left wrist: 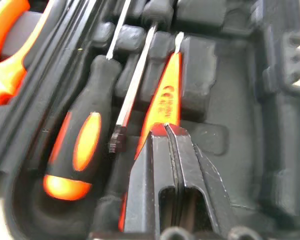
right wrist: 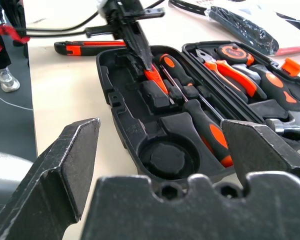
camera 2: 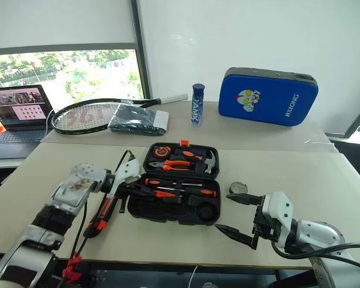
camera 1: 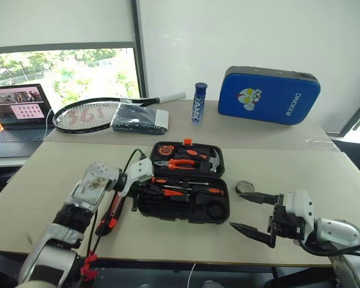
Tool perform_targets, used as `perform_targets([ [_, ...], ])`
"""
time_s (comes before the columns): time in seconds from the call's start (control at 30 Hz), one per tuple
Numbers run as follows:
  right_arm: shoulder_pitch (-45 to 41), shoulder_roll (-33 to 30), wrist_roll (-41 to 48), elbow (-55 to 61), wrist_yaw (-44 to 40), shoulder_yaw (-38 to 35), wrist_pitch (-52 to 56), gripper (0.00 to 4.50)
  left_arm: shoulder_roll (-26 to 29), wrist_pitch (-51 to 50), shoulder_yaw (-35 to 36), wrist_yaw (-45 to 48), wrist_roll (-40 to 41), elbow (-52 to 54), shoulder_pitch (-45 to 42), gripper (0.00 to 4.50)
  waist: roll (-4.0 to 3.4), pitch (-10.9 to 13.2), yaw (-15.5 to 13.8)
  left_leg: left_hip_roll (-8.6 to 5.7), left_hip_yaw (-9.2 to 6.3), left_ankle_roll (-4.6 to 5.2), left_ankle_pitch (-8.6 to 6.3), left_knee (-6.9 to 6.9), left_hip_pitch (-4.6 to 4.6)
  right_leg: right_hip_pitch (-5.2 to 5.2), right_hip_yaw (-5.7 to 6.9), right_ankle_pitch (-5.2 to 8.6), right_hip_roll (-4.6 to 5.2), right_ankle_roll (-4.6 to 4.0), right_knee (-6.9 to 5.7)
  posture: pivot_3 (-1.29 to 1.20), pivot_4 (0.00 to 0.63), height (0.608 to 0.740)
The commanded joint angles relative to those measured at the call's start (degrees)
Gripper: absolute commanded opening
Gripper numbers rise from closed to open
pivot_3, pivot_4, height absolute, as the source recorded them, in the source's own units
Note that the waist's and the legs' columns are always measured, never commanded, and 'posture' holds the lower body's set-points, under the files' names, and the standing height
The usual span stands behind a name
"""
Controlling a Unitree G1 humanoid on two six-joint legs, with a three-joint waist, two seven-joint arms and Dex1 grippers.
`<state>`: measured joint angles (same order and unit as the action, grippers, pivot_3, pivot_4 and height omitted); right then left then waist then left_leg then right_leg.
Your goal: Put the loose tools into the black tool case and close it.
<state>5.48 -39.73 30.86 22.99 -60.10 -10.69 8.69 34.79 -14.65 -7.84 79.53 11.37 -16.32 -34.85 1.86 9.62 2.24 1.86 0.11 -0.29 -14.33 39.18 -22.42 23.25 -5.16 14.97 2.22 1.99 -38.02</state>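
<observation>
The black tool case [camera 1: 168, 215] lies open in the middle of the table. In its near half lie two black-and-orange screwdrivers [camera 1: 199, 191] and a slim all-orange screwdriver [left wrist: 162, 100]. My left gripper [left wrist: 166, 131] is shut, with its tips down on the handle of that slim screwdriver at the case's left end. An orange-black utility knife [camera 1: 111, 215] lies on the table left of the case. A small tape roll [camera 1: 245, 186] sits on the table right of the case. My right gripper [camera 1: 235, 209] hangs open and empty just right of the case, beside the roll.
Orange pliers [camera 1: 177, 163], a tape measure and a hammer sit in the case's lid. Behind it are a blue padded case [camera 1: 268, 94], a blue can [camera 1: 199, 103], a racket [camera 1: 90, 115], a dark packet [camera 1: 139, 119] and a laptop [camera 1: 18, 111]. A black cable runs past my left wrist.
</observation>
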Motion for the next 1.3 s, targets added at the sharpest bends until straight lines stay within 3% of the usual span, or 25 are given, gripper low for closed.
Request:
perform_targets([
  [0.03,-0.33,0.81,3.27,0.18,-1.43,-2.86,-2.57,4.50,4.43,2.60,10.86,-1.23,6.79,5.84,4.31,0.27,0.01,0.01,0.08,0.01,-0.01,0.00,0.00,0.00,0.00,0.01,-0.01,0.00,0.00,0.00,0.01,0.00,0.150,0.740],
  [0.1,-0.15,1.13,3.51,-0.66,-2.69,-3.23,-4.05,4.50,6.04,3.29,16.14,-3.59,8.86,8.28,9.07,0.67,0.00,0.00,0.23,0.01,0.00,0.01,-0.01,-0.01,0.03,0.00,-0.03,0.00,0.02,0.00,0.02,0.00,0.150,0.740],
  [0.23,0.58,1.81,3.27,-2.56,-5.29,-3.41,-7.12,4.50,9.40,2.85,27.73,-6.94,12.36,13.79,21.89,2.24,0.00,0.01,0.19,0.02,0.05,0.01,-0.02,-0.12,0.16,-0.08,-0.05,0.01,0.10,0.01,0.05,0.00,0.150,0.740],
  [0.3,0.68,2.43,3.40,-3.32,-6.31,-3.40,-8.71,4.50,9.88,2.53,35.27,-9.76,13.45,15.20,29.35,2.80,0.01,0.02,0.24,0.03,0.05,0.01,-0.02,-0.13,0.15,-0.07,-0.04,0.01,0.11,0.01,0.06,0.00,0.150,0.740],
  [0.47,0.41,3.84,3.33,-3.88,-8.07,-2.19,-11.22,4.50,5.88,5.69,48.35,-15.45,13.39,17.80,47.69,4.45,0.03,0.02,0.30,0.16,0.02,0.00,-0.03,-0.25,0.31,-0.09,-0.09,0.01,0.23,-0.02,0.10,0.00,0.150,0.740],
  [0.67,-0.77,5.69,3.39,-4.76,-8.88,-1.51,-13.05,4.50,0.63,1.73,52.80,-21.44,17.45,24.65,58.84,4.45,0.24,0.01,-0.74,0.11,0.15,-0.01,-0.02,-0.24,0.36,-0.24,-0.04,0.06,0.34,0.04,0.22,0.00,0.150,0.740],
  [0.8,-2.29,6.08,3.31,-5.15,-8.56,-1.09,-13.28,4.50,1.78,-6.22,50.66,-24.98,21.44,31.48,59.72,4.45,0.30,-0.02,-1.20,0.13,0.21,-0.03,-0.01,-0.23,0.38,-0.24,-0.03,0.18,0.32,0.23,0.26,0.00,0.150,0.740],
  [0.93,-3.88,5.77,3.32,-5.20,-8.72,-0.69,-12.88,4.50,5.22,-21.85,46.85,-32.86,29.06,39.29,54.49,4.45,0.29,-0.01,-1.25,0.10,0.26,-0.03,-0.01,-0.24,0.38,-0.22,-0.07,0.18,0.25,0.20,0.24,0.00,0.150,0.740],
  [1.07,-5.17,5.68,3.56,-4.57,-8.10,-0.05,-11.93,4.50,10.76,-33.32,37.37,-40.19,26.86,43.15,48.00,4.45,0.27,-0.01,-1.03,0.05,0.21,-0.02,-0.01,-0.25,0.38,-0.21,-0.07,0.08,0.23,0.02,0.21,0.00,0.150,0.740],
  [1.3,-4.91,6.02,3.49,-2.93,-6.77,1.61,-11.12,4.50,7.27,-49.20,25.40,-57.34,24.18,44.30,33.83,4.45,0.21,0.02,-0.17,0.01,0.01,-0.05,-0.03,-0.39,0.33,-0.10,-0.13,0.05,0.20,-0.02,0.17,0.00,0.150,0.740],
])
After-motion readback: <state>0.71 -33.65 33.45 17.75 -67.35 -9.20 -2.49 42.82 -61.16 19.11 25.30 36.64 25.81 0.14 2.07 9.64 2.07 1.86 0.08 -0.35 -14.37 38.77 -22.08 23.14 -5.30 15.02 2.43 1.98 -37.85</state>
